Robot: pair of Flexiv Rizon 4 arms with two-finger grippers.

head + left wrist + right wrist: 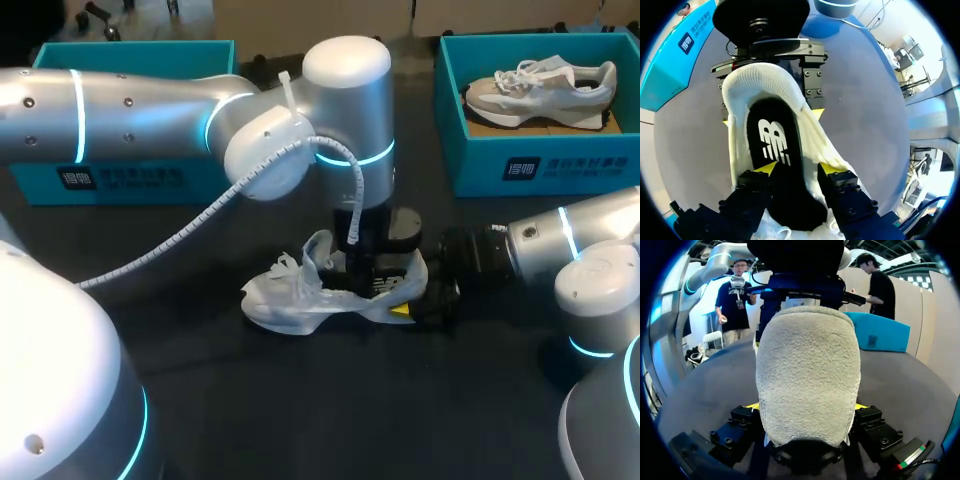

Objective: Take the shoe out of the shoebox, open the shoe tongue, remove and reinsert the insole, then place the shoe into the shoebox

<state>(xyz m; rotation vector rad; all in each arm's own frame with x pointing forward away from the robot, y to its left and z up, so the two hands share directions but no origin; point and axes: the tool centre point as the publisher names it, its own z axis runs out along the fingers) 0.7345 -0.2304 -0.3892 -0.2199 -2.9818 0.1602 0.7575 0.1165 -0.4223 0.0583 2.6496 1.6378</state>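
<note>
Table (300,400): dark, carrying everything below.
Shoeboxes: two teal ones at the far edge. The far-left shoebox (110,185) is mostly hidden behind my left arm. The far-right shoebox (520,165) holds a second shoe (540,88).
Shoe (300,295): white, out of any box, lying mid-table between my two arms, well apart from both boxes.
Insole (772,145): black, lying inside the shoe, its heel end exposed.
Right fingers (862,412): closed against the shoe's heel from both sides, bracing it.
Left fingers (765,169): parted, pointing down into the shoe's mouth. One tip is over the insole and the other is at the side wall. I see no pinch on anything.
Risk, grip: closing from here could catch the wall along with the insole, so the whole shoe lifts instead of the insole peeling free.
Risk, brace: the upper looks soft, so a hard pull may drag the heel out of my right fingers or fold the insole.
</note>
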